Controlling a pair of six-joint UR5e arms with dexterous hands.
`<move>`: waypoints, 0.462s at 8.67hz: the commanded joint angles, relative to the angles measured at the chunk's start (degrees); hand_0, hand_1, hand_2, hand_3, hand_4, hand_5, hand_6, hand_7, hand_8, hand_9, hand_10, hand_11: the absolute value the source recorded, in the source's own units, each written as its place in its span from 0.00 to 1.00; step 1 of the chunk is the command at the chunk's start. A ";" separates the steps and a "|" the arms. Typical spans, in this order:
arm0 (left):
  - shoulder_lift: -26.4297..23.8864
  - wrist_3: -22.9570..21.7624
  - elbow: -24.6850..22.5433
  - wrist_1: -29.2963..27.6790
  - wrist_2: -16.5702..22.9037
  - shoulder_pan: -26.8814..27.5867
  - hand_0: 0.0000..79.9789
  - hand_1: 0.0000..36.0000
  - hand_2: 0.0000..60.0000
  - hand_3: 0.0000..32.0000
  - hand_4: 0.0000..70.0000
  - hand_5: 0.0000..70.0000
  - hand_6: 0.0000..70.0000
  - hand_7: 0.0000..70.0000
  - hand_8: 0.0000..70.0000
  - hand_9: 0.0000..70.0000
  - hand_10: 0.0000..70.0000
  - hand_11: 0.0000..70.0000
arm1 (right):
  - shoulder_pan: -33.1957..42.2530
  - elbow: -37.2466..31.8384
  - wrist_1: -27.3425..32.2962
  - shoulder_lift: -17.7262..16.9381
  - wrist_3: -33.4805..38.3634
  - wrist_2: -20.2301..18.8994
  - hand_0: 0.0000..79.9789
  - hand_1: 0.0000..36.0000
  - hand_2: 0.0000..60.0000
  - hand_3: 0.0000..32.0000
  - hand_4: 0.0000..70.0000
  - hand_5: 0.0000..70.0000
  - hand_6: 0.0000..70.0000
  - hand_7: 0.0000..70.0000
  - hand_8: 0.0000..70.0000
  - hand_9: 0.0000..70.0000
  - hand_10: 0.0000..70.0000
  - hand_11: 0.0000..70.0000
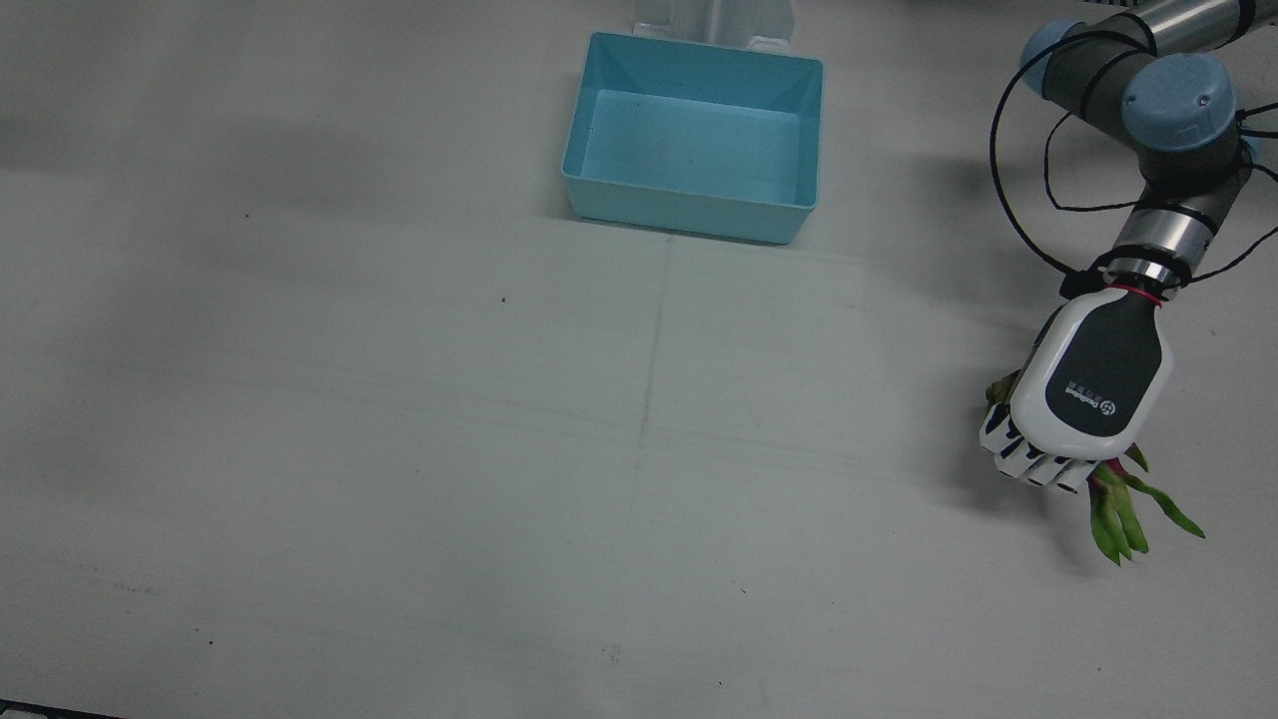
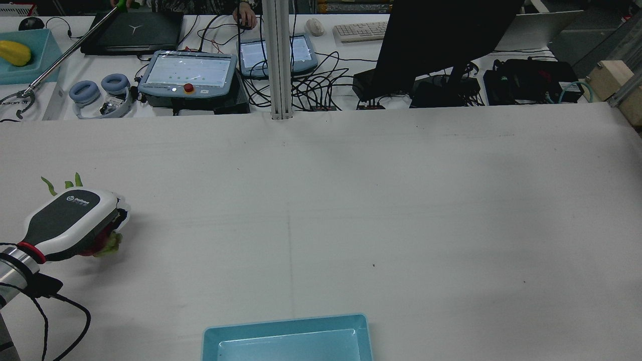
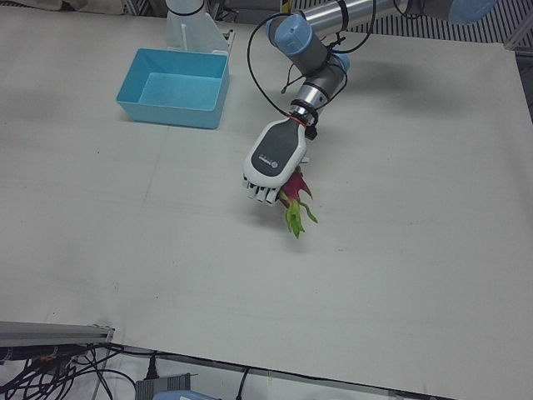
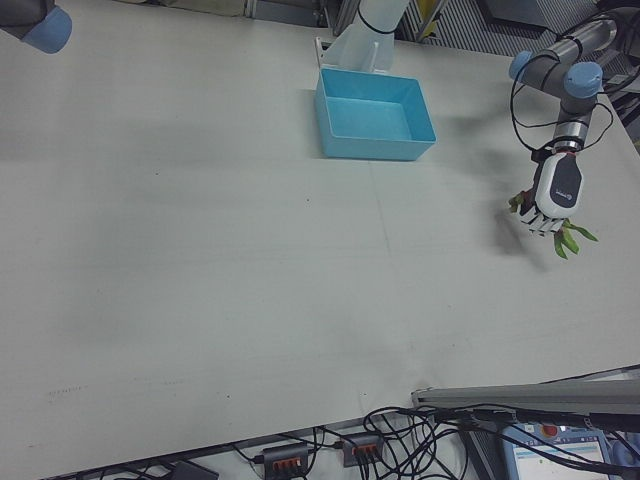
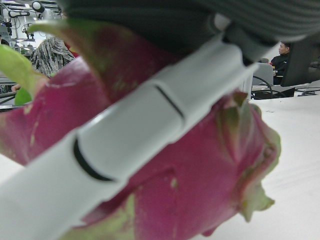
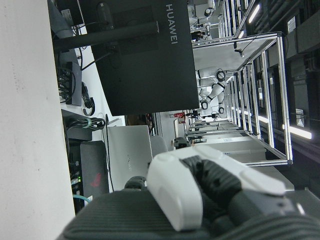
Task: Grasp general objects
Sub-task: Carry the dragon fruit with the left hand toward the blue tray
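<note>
A pink dragon fruit with green leaf tips [image 1: 1118,509] is held in my left hand [image 1: 1088,384] at the table's edge on my left side. The hand's fingers are wrapped around it. In the left hand view a white finger [image 5: 125,145] crosses the fruit's magenta skin [image 5: 200,175]. The fruit also shows in the rear view [image 2: 108,244] and the left-front view [image 3: 296,196]. It hangs just above the table. My right hand [image 6: 200,190] shows only in its own view, away from the table, with nothing in it.
A light blue bin [image 1: 699,215] stands empty at the middle of the table's robot side, well apart from the left hand. Monitors, tablets and cables sit on the desk beyond the far edge [image 2: 281,70].
</note>
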 commanded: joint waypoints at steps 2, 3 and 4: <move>-7.72 -12.39 -0.57 -0.86 22.44 -3.53 1.00 1.00 1.00 0.00 1.00 1.00 1.00 1.00 1.00 1.00 1.00 1.00 | 0.00 0.00 0.00 0.00 0.00 -0.05 0.00 0.00 0.00 0.00 0.00 0.00 0.00 0.00 0.00 0.00 0.00 0.00; -7.72 -18.89 0.57 -5.16 29.92 -4.58 1.00 1.00 1.00 0.00 1.00 1.00 1.00 1.00 1.00 1.00 1.00 1.00 | 0.00 0.00 0.00 0.00 0.00 0.04 0.00 0.00 0.00 0.00 0.00 0.00 0.00 0.00 0.00 0.00 0.00 0.00; -7.81 -23.40 0.58 -8.51 36.08 -6.33 1.00 1.00 1.00 0.00 1.00 1.00 1.00 1.00 1.00 1.00 1.00 1.00 | 0.00 0.00 0.00 0.00 0.00 -0.05 0.00 0.00 0.00 0.00 0.00 0.00 0.00 0.00 0.00 0.00 0.00 0.00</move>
